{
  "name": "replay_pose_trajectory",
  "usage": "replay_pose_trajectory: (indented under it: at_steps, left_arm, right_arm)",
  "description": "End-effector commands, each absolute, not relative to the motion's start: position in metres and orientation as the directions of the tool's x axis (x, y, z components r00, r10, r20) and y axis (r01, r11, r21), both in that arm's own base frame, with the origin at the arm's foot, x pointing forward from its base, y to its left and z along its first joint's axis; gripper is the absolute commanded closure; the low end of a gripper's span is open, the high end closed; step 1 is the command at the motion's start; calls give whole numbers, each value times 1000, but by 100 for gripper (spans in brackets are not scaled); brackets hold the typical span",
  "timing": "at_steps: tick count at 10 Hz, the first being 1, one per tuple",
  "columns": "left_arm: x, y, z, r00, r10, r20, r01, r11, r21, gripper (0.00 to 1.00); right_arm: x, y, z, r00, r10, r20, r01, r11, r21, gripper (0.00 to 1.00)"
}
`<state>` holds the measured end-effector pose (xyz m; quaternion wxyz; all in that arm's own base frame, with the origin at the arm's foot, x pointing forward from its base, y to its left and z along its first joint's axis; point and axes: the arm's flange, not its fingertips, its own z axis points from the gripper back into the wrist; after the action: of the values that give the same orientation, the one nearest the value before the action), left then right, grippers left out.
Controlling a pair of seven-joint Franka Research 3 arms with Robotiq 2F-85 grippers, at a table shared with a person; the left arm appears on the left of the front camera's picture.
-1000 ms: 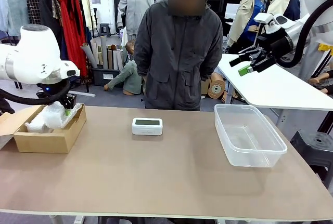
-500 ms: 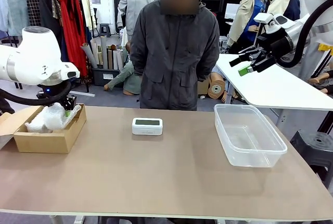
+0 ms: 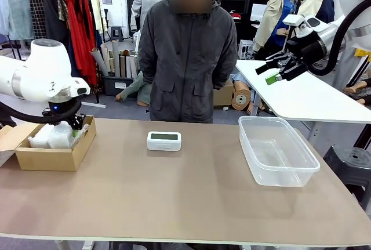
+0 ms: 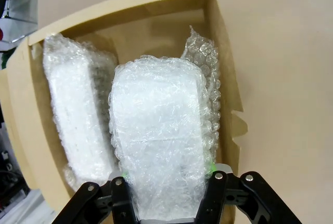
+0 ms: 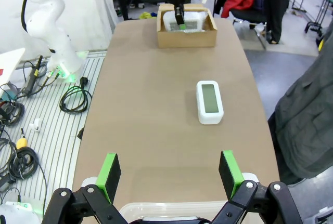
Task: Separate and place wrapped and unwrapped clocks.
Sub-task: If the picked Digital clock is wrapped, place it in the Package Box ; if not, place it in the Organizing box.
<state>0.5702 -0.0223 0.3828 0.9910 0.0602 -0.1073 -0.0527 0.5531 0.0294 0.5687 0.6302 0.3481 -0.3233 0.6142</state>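
My left gripper (image 4: 169, 180) is shut on a bubble-wrapped clock (image 4: 158, 141), held low inside the cardboard box (image 4: 225, 78). A second wrapped clock (image 4: 75, 120) lies beside it in the same box. From the front, the left gripper (image 3: 74, 125) dips into the box (image 3: 55, 157) at the table's left, among the white bundles (image 3: 51, 136). The unwrapped white clock (image 3: 164, 140) lies on the table's middle, screen up, also the clock (image 5: 209, 101) in the right wrist view. My right gripper (image 3: 273, 71) hangs open and empty, high at the right, its pads (image 5: 109, 174) wide apart.
A clear plastic tub (image 3: 264, 119) stands empty on the table's right side; its rim (image 5: 171, 206) sits just under my right gripper's view. A person in a dark jacket stands at the far edge behind the bare clock. A white side table is at the right.
My left arm has sunk lower, bringing the wrapped clock down into the box. The person has shifted a little to the picture's left. The right arm has stayed still.
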Motion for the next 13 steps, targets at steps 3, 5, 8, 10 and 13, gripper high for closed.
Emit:
replay_pose_trajectory:
  at_steps: [3, 5, 8, 10, 13]
  left_arm:
    - [578, -22, 368, 975, -110, 192, 85, 987, 133, 100]
    - [580, -22, 361, 976, -121, 183, 97, 986, 132, 70]
    - [582, -18, 357, 979, -110, 174, 88, 988, 127, 13]
    - [582, -19, 358, 978, -112, 177, 90, 988, 128, 0]
    - [580, -20, 376, 974, -105, 202, 82, 989, 120, 0]
  right_arm:
    - [553, 29, 571, 33, 551, 834, -999, 3, 38, 0]
    - [553, 29, 571, 33, 551, 834, -999, 3, 38, 0]
    - [553, 29, 571, 33, 551, 834, -999, 3, 38, 0]
    - [553, 29, 571, 33, 551, 834, -999, 3, 38, 0]
    - [553, 29, 571, 33, 551, 834, -999, 3, 38, 0]
